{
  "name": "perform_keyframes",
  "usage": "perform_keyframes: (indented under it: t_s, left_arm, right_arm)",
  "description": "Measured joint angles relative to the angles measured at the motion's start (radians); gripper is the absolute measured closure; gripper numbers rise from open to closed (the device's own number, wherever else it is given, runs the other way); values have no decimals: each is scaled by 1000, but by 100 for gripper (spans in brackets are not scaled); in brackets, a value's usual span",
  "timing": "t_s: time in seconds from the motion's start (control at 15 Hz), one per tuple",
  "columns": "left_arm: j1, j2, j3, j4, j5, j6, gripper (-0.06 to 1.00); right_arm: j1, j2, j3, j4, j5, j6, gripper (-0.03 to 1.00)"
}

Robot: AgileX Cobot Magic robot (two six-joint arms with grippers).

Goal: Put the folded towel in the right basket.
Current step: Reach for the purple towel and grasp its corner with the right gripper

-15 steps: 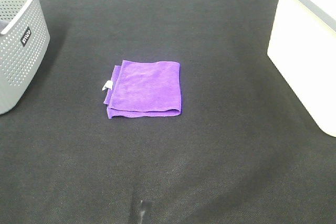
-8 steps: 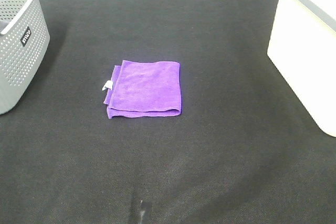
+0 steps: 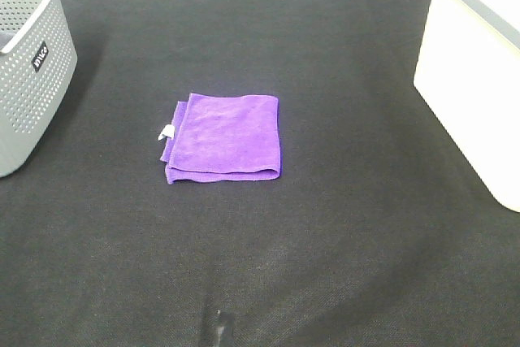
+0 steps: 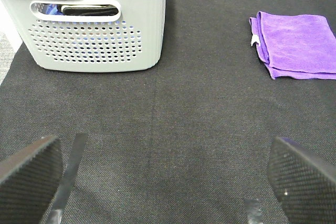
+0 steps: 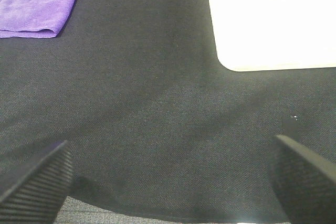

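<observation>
The folded purple towel (image 3: 224, 136) lies flat in the middle of the black table, with a small white tag on its left edge. It also shows in the left wrist view (image 4: 294, 44) and the right wrist view (image 5: 39, 3). The right basket (image 3: 479, 62) is white and stands at the table's right edge; its wall shows in the right wrist view (image 5: 270, 19). No arm shows in the exterior view. My left gripper (image 4: 168, 177) is open and empty above bare table. My right gripper (image 5: 170, 182) is open and empty, well short of the towel.
A grey perforated basket (image 3: 28, 62) stands at the left edge; the left wrist view (image 4: 97, 22) shows dark items inside it. The table's front edge (image 5: 157, 216) shows below the right gripper.
</observation>
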Motion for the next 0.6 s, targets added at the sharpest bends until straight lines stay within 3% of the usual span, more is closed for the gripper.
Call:
perform_keyframes:
  t_s: [0.6]
  left_arm:
    - [0,0,0,0,0,0,-4]
  right_arm:
    - [0,0,0,0,0,0,1]
